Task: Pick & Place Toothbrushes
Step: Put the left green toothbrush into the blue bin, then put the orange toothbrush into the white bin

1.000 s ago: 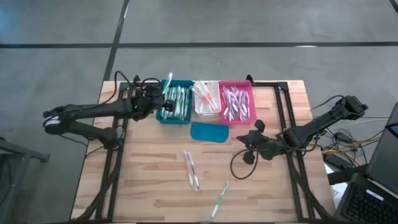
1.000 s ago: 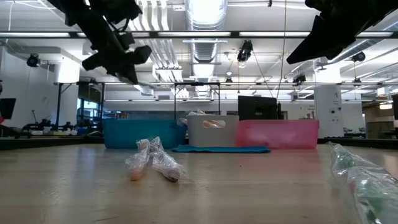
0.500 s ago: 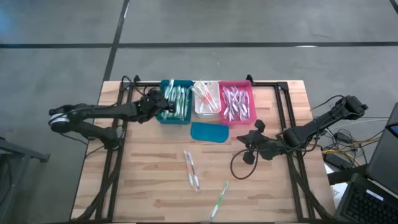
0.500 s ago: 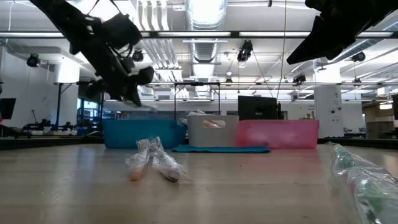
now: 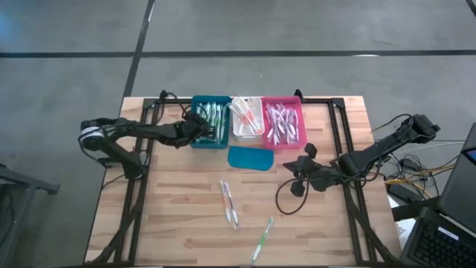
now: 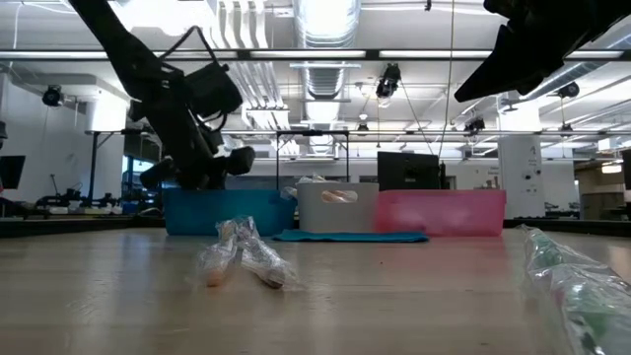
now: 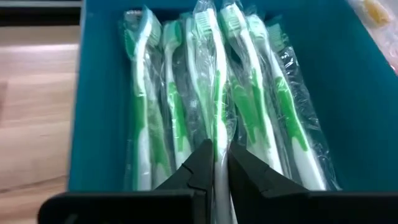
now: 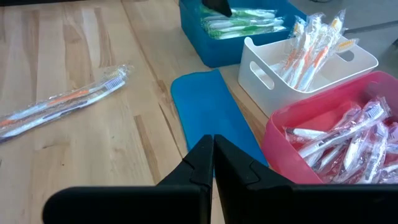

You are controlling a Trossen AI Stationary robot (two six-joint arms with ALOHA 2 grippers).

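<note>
I have the left gripper (image 7: 214, 163) pinching a green toothbrush (image 7: 211, 93) over the teal bin (image 5: 210, 123). Right gripper (image 8: 213, 155) idles beside it, jaws pressed together. Three loose toothbrushes (image 5: 229, 202) remain nearer me; sorting mostly complete.

High view looks straight down, low view level across the table (image 5: 178, 216) — wrist views sit close, sharing the bins (image 5: 248, 120)
</note>
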